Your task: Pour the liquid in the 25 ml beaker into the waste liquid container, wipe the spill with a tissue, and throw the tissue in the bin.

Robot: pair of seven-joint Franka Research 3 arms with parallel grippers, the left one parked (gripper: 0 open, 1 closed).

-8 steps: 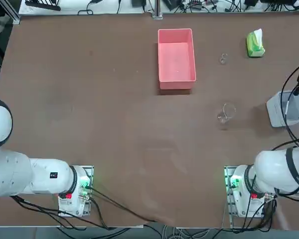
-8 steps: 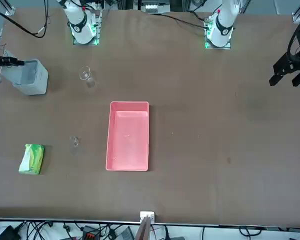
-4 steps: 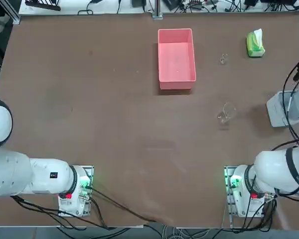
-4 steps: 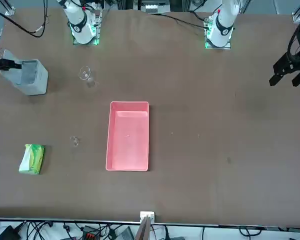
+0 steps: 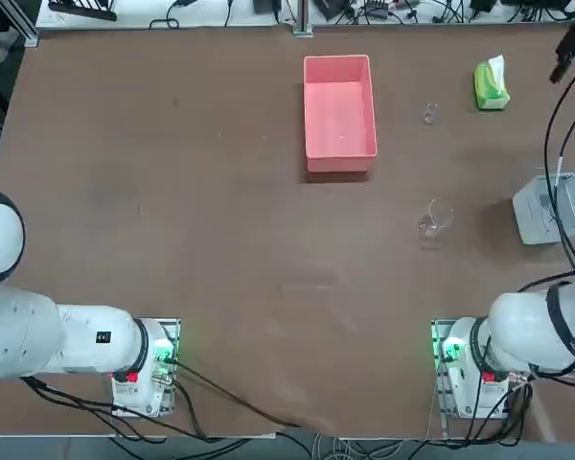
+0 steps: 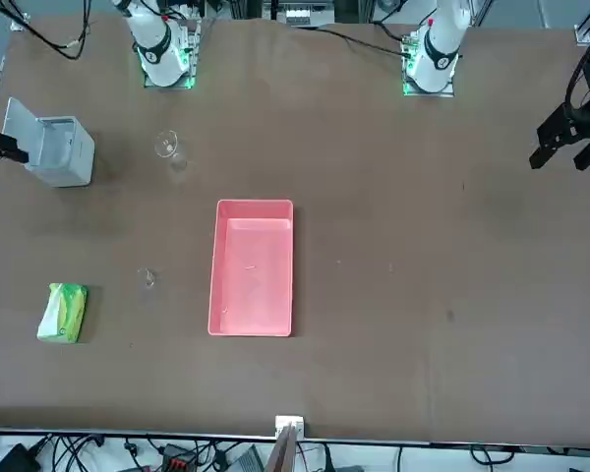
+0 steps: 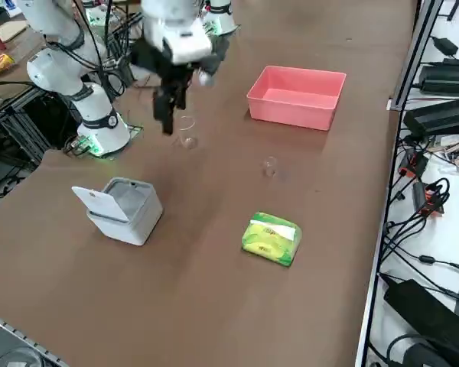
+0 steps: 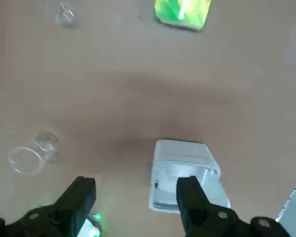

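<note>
— One bin (image 5: 534, 213), one big beaker (image 5: 435, 220) nearest?
— Yes. Farther, the small beaker (image 5: 429, 114) sits between one pink box (image 5: 340, 113) and one tissue pack (image 5: 492, 84). The wrist view leaves the box out.
— Right gripper (image 8: 137, 183)?
— Raised above the table's right side, fingers apart.

jaws of right arm (image 7: 176, 38) moved aside, white bin lid (image 6: 23, 128) uncovered

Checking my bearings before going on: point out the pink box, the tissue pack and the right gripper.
Pink box (image 5: 340, 113): top view, on its inside floor.
Tissue pack (image 7: 271, 238): right side view, on its top face.
Right gripper (image 8: 135, 190): right wrist view, midway between its fingertips.
</note>
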